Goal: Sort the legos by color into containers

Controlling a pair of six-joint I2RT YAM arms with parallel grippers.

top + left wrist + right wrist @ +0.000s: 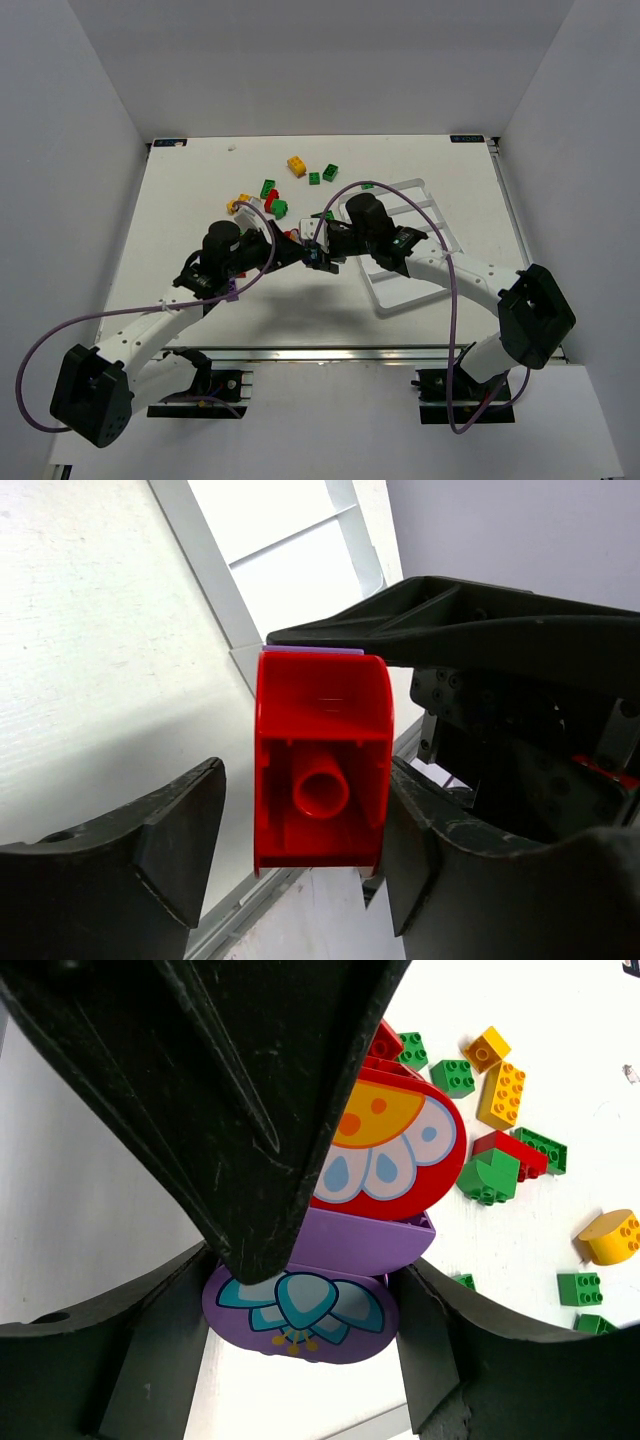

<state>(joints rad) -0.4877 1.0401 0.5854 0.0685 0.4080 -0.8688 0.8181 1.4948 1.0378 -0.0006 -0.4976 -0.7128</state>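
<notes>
Both grippers meet over the table's middle, on a joined pair of legos. The lower one, a purple lego (300, 1310), has a printed blue flower. My right gripper (300, 1290) is shut on it, one finger on each side. Stuck to it is a red lego (322, 765) with a rounded flower face (400, 1150). My left gripper (300, 830) stands open astride the red one: its right finger touches, its left finger (175, 840) stands apart. In the top view the left gripper (297, 250) and right gripper (322, 252) hide the pair. The white containers tray (441, 215) lies just to the right.
Loose legos lie behind the grippers: yellow (296, 164), green (329, 171), green (268, 188), red (271, 200) and more green (279, 208). The right wrist view shows them too, with a yellow brick (500, 1090) and a rounded yellow piece (610, 1238). The tray's wall (200, 570) runs under the right arm.
</notes>
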